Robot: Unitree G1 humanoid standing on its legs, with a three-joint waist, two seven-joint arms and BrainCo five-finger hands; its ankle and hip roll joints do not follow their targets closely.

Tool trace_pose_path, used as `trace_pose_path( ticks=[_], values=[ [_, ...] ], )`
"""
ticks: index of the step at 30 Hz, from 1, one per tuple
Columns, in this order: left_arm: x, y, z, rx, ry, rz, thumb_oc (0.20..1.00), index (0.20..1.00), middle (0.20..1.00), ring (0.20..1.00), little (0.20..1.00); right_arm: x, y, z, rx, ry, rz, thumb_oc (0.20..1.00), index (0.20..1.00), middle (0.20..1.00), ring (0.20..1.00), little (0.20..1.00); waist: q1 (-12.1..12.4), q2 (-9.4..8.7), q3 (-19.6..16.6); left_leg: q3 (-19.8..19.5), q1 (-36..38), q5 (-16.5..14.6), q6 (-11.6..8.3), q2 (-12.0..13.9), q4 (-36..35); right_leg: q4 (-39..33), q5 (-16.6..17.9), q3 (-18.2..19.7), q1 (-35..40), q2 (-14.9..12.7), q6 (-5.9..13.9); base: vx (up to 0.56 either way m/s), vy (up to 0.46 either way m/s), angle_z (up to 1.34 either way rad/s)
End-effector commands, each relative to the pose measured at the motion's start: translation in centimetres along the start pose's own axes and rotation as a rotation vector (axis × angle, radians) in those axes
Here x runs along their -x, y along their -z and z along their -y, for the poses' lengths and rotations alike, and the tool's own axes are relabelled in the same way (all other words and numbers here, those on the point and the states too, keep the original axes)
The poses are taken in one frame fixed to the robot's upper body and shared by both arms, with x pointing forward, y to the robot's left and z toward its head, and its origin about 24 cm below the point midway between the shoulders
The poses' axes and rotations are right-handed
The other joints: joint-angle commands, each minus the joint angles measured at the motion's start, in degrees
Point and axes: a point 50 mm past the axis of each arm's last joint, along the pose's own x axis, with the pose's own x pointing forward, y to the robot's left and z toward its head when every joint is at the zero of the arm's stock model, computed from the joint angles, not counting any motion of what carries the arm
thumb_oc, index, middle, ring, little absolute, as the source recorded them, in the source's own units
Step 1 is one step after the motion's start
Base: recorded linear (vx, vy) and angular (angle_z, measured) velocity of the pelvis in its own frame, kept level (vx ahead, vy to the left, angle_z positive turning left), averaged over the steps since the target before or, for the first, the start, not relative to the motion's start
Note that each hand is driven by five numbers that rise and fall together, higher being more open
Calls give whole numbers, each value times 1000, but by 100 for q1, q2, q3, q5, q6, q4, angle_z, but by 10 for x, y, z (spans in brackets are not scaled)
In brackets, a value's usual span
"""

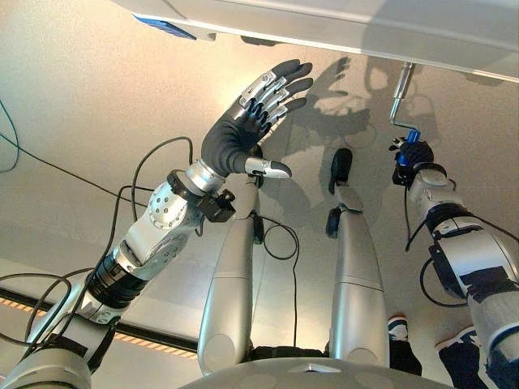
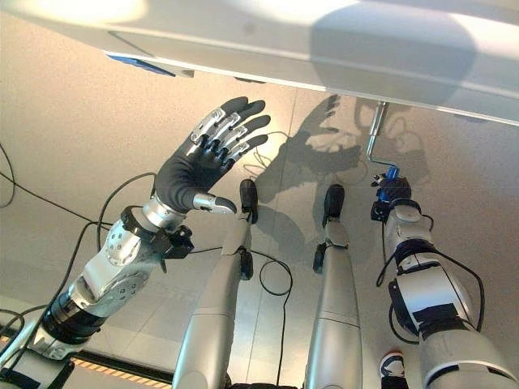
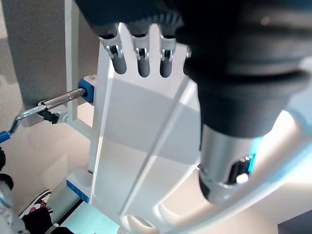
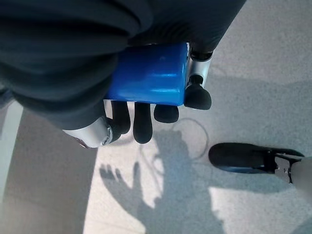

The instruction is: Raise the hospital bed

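The white hospital bed (image 1: 340, 20) runs across the top of the head camera views, its pale frame edge overhead with a small blue label panel (image 1: 166, 27) on its underside toward the robot's left. A bent silver metal crank (image 1: 399, 101) hangs down from the bed frame on the robot's right side and ends in a blue plastic handle (image 1: 413, 136).

The right hand (image 1: 412, 156) is closed around that blue handle; in the right wrist view the dark-tipped fingers (image 4: 142, 124) curl over the blue grip (image 4: 148, 75), with the grey floor beneath.

The left hand (image 1: 251, 121) is raised in the air below the bed edge, well apart from the crank, palm facing forward, fingers straight and slightly spread, thumb sticking out to the side. It holds nothing and touches nothing. In the left wrist view its fingers (image 3: 141, 61) point toward the white panelled end of the bed (image 3: 141, 146), where the silver crank shaft (image 3: 58, 100) enters a blue fitting (image 3: 87, 90) on the frame.

A person's dark shoes with white trim (image 1: 458, 348) stand on the floor at the lower right, beside the right arm.
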Motion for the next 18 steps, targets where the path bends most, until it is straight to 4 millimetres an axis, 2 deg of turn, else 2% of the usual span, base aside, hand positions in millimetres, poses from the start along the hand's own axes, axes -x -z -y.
trace_pose_path(
  ticks=[1,7,8,9,10,11,12,13,14,15,16,18],
  values=[
    [-2,-26,8,4,13,163,1000,1000,1000,1000,1000,11,13,71,-108,272,22,200,200,200,200,200,-346,166,-99,175,243,-1039,19,-11,758,-887,415,-150,479,205,362,0,0,0],
    [4,-29,1,-9,-53,174,1000,1000,1000,1000,1000,16,8,50,-155,219,141,200,200,200,200,200,-442,71,-99,189,204,-1040,29,-6,759,-882,428,-122,421,230,351,0,0,0],
    [7,-30,-1,-10,-79,180,1000,1000,1000,1000,1000,23,-8,29,-185,132,271,200,200,200,200,200,-506,28,-99,200,170,-1032,32,-6,766,-892,434,-110,400,241,349,0,-2,-4],
    [7,-30,-1,-9,-79,178,1000,1000,1000,1000,1000,24,-7,29,-184,134,269,200,200,200,200,200,-504,22,-99,200,179,-1032,33,-7,769,-888,432,-109,408,239,350,5,6,-5],
    [9,-33,-4,-22,-97,189,1000,1000,1000,1000,1000,44,-18,7,-216,1,411,200,200,200,200,200,-577,-33,-99,203,151,-1019,40,-10,763,-893,445,-94,377,241,358,1,4,-3],
    [10,-33,-5,-24,-100,191,1000,1000,1000,1000,1000,54,-24,-1,-241,-73,473,200,200,200,200,200,-601,-46,-99,199,129,-1016,43,-6,765,-896,451,-90,358,238,365,3,10,-8],
    [12,-35,-6,-28,-106,196,1000,1000,1000,1000,1000,65,-30,-6,-272,-130,535,200,200,200,200,200,-625,-60,-99,202,120,-1016,49,-2,765,-880,447,-91,338,236,368,-1,1,-8],
    [12,-34,-6,-27,-105,195,1000,1000,1000,1000,1000,66,-30,-6,-272,-129,533,200,200,200,200,200,-622,-63,-99,203,126,-1017,50,-4,766,-875,444,-90,344,234,368,0,4,-7],
    [16,-35,-9,-35,-118,194,1000,1000,1000,1000,1000,85,-41,-9,-337,-220,640,200,200,200,200,200,-670,-91,-99,210,97,-1018,58,2,781,-850,441,-87,308,236,372,0,0,0],
    [16,-35,-8,-35,-118,193,1000,1000,1000,1000,1000,85,-41,-9,-337,-219,639,200,200,200,200,200,-669,-94,-99,210,102,-1019,58,1,783,-846,439,-87,312,234,372,-4,-1,-5],
    [21,-39,-11,-67,-129,192,1000,1000,1000,1000,1000,107,-58,-13,-407,-315,757,200,200,200,200,200,-718,-121,-99,205,59,-1021,63,6,804,-836,440,-74,276,241,373,-8,4,-5],
    [27,-43,-13,-102,-135,179,1000,1000,1000,1000,1000,128,-73,-20,-453,-427,855,200,200,200,200,200,-735,-143,-99,219,42,-1022,63,10,808,-825,447,-68,257,247,374,-9,0,-7]
  ],
)
